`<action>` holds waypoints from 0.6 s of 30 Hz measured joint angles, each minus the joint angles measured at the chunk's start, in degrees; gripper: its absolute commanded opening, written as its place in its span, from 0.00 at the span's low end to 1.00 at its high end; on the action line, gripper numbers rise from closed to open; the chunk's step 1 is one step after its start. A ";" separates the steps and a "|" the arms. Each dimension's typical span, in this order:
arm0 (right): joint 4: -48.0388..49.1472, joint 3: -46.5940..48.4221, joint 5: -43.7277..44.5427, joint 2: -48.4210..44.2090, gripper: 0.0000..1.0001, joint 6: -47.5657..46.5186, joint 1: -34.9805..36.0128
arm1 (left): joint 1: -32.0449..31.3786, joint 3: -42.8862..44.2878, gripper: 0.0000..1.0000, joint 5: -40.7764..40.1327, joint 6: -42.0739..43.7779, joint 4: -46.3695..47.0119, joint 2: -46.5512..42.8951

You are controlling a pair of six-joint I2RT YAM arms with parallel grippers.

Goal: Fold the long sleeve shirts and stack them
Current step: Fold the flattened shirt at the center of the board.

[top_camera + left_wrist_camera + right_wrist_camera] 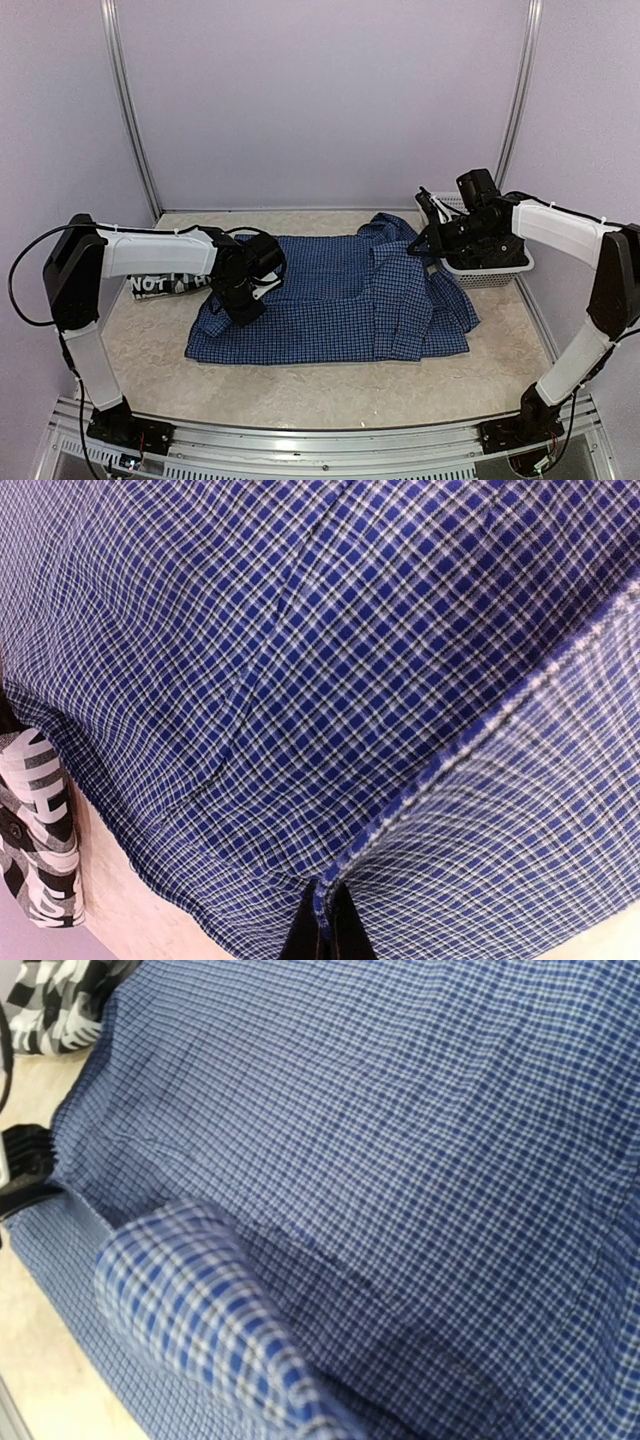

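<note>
While left end effector (325, 925) and right end effector (428, 240) pinch the blue shirt (340, 300), basket (495, 275) sits beside.

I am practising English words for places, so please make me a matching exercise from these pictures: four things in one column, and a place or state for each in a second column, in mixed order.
1. blue shirt
2. black-and-white cloth
3. white basket
4. left gripper

A. far right of the table
B. shut on a fold of blue cloth
C. spread across the middle
D. left side, white letters showing

Pairs: 1-C, 2-D, 3-A, 4-B.
</note>
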 measured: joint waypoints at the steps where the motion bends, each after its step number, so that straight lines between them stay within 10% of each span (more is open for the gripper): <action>1: 0.11 0.13 0.04 0.57 0.00 0.00 -0.04 | 0.07 0.28 0.00 0.02 0.13 0.00 0.26; 18: 1.79 0.26 1.14 7.08 0.00 0.00 -0.15 | 0.28 2.69 0.00 -0.22 0.20 -0.17 5.88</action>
